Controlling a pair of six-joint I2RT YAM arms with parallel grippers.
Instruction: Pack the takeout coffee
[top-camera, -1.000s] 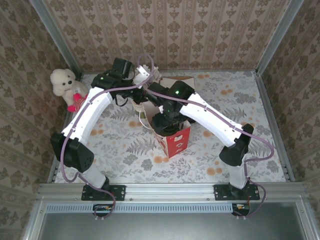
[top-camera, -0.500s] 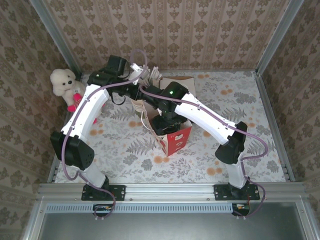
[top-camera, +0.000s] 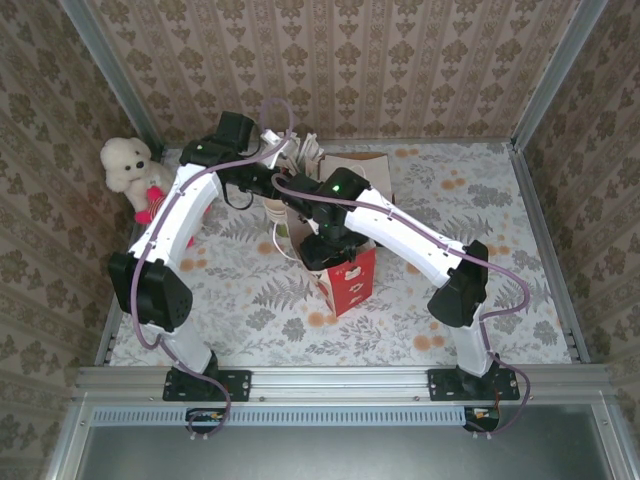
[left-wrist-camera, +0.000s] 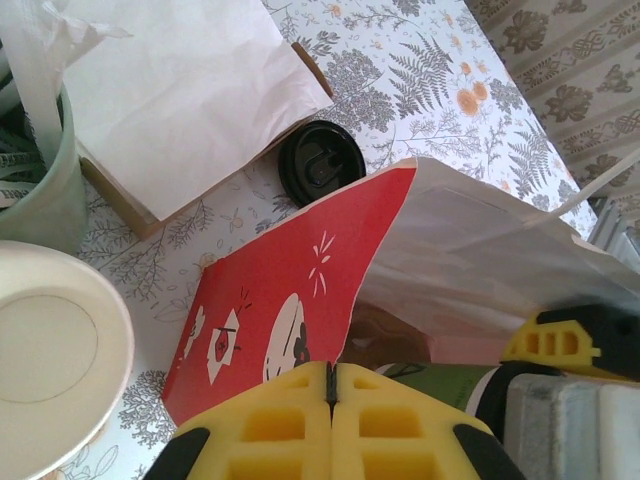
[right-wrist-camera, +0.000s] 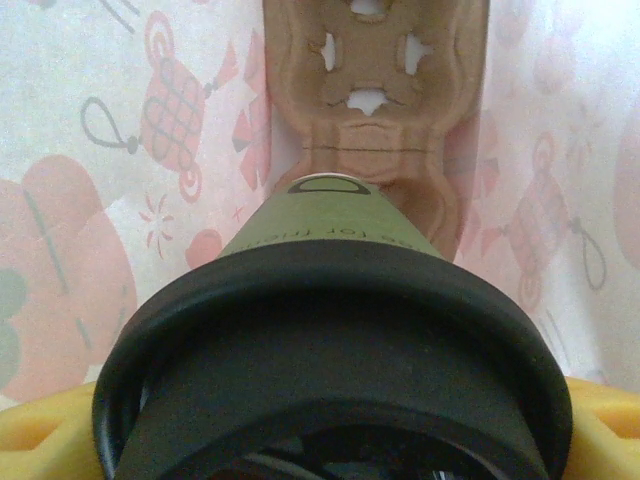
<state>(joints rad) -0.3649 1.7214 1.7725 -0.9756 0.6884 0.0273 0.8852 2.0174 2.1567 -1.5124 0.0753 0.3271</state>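
**Coffee's in the bag, right arm gripping it**

Right gripper is deep inside the red bag; jaws spread wide, a yellow finger showing on each side of the takeout coffee, level w/ its black top; it's got hold of the cup, no gap I can see. Cup's top faces up twd the wrist, green body runs down twd the bag floor; past its base lies a brown cardboard carrier; touching it or hovering, can't tell. Bag walls round the cup are white inside w/ the red print showing thru.

Left gripper hangs at the bag's open mouth; jaws shut on its rim, thin paper edge pinched btwn them. From its cam the bag's red face sits right below; a sliver of green peeks inside the mouth next to the right arm's yellow finger.

On the table beyond the bag: flat black lid near the bag's rim; white sheet on a brown board just past the lid; cream-lined cup off to the side, apart from the bag. Plush toy at the far-left corner, well apart from it all.
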